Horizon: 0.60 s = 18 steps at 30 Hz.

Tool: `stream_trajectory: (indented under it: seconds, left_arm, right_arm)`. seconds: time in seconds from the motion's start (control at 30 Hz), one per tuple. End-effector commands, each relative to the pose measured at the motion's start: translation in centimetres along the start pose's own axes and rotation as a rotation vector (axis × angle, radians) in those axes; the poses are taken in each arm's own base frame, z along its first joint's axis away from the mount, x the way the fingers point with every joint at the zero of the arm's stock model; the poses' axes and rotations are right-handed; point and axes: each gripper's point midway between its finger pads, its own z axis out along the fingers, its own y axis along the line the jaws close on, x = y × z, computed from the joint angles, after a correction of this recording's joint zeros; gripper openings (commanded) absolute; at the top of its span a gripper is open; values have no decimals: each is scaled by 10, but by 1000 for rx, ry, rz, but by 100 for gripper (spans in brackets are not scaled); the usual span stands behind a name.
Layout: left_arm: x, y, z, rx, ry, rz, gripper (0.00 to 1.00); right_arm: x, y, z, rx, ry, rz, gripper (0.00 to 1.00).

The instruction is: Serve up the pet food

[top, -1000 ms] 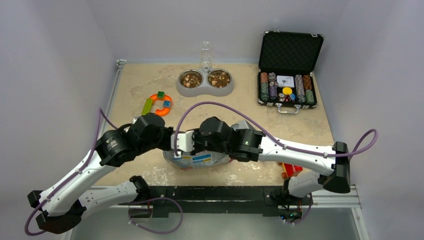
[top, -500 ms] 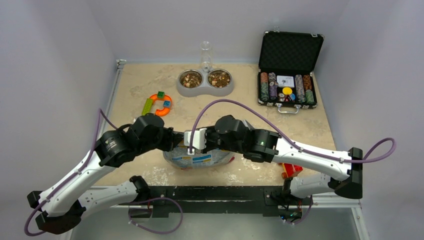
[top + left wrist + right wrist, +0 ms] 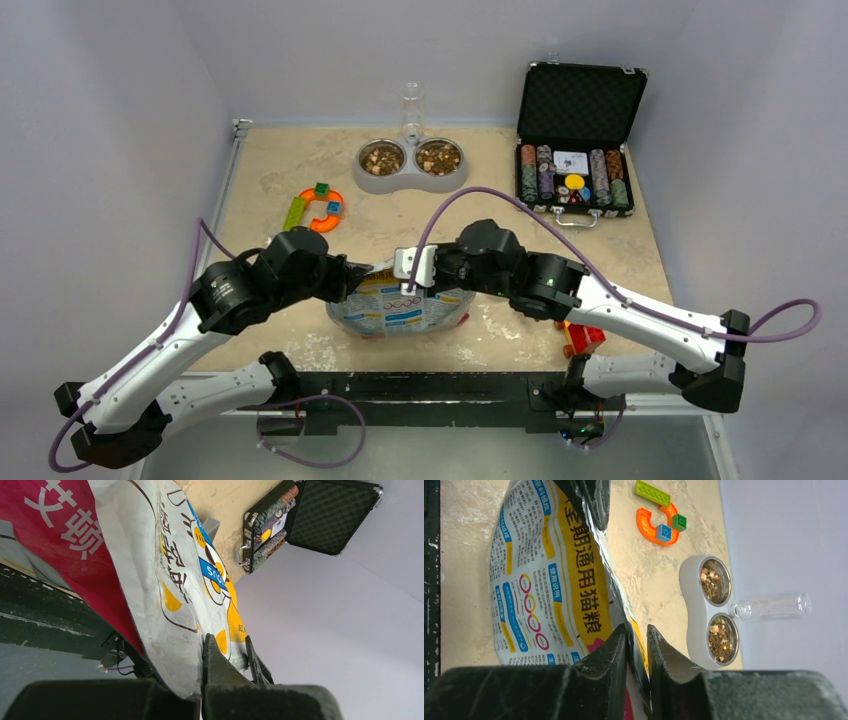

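Left gripper point(image 3: 226, 641), right gripper point(image 3: 635, 629) on bag point(image 3: 392, 312)

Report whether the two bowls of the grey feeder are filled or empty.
Neither is empty: both bowls of the grey feeder hold kibble, visible from above and from the right wrist.

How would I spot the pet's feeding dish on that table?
Look along the far edge of the beige table, left of the open black chip case. There sits a grey double dish. Only it has two round wells of brown kibble and a clear bottle standing at its back.
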Motion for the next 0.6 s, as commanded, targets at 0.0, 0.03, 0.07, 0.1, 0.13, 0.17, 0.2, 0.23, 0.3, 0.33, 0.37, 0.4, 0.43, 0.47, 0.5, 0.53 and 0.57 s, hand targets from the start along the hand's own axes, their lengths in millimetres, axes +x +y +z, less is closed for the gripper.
stream_trajectory:
  seconds: [0.0,0.03,0.07,0.1,0.13,0.17,0.2,0.23,0.3,0.33,0.37,0.4,0.43,0.47,0.5,0.53,0.57]
  left_arm:
    - [-1,-27,-11,38,39,-466,0]
    - [-1,-27,-11,38,40,-466,0]
    - [0,-27,-11,37,40,-465,0]
    - [0,-28,-11,37,42,-465,0]
    - [0,-27,-11,37,41,-464,0]
    - [0,-28,-11,38,41,-465,0]
    - [0,-28,-11,39,40,-465,0]
    - [0,-28,-11,39,39,-464,0]
    - [-1,-28,-12,39,38,-464,0]
    - [-1,-29,-12,40,38,-465,0]
    - [-1,-28,-11,37,36,-464,0]
    - [-1,-28,-12,38,35,-464,0]
    - [-2,-27,-12,38,34,-464,0]
    - [-2,-27,-12,38,31,-465,0]
    - [-3,-27,-12,38,31,-466,0]
    - [-3,-26,-11,37,30,-467,0]
    - [-3,-26,-11,36,30,-467,0]
  right_arm:
    - [11,-32,-15,123,28,15,21]
    - [13,-30,-13,113,38,9,21]
    - [14,-29,-12,105,45,5,21]
    - [15,-28,-11,95,50,2,22]
    - [15,-27,-11,91,48,-1,23]
    - [15,-27,-10,92,44,-2,23]
    - [14,-27,-9,89,43,-5,23]
    - [15,-27,-9,90,45,-9,15]
    - [21,-32,-10,120,81,-20,0]
    - [24,-33,-12,119,92,-29,0]
    - [24,-36,-16,139,88,-35,0]
    - [24,-39,-19,165,79,-38,0]
    - [23,-42,-23,179,66,-37,0]
    - [24,-47,-26,198,64,-23,0]
    - [26,-50,-28,207,64,-3,0]
    - [29,-50,-30,197,64,15,2]
    - [31,-50,-32,201,63,28,10]
